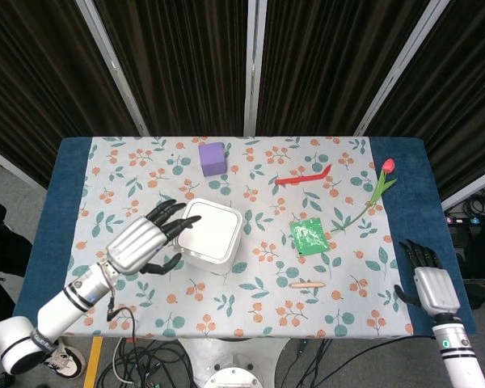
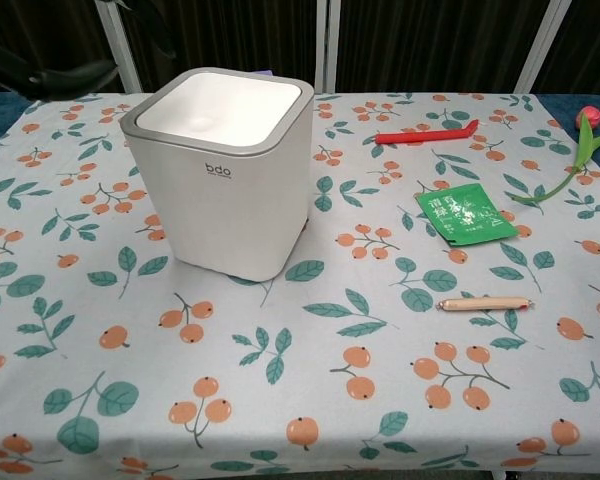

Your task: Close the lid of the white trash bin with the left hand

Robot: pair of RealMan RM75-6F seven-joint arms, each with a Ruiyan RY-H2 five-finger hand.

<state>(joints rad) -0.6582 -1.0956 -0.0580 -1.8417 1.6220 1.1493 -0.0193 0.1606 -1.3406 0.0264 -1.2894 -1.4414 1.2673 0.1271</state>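
The square white plastic trash bin point(image 1: 212, 234), its flat lid point(image 2: 220, 103) seemingly down, stood left of the table's point(image 1: 65, 186) middle. The left hand point(image 1: 140, 244) was held just beside the bin's left wall, fingers spread, nothing gripped.
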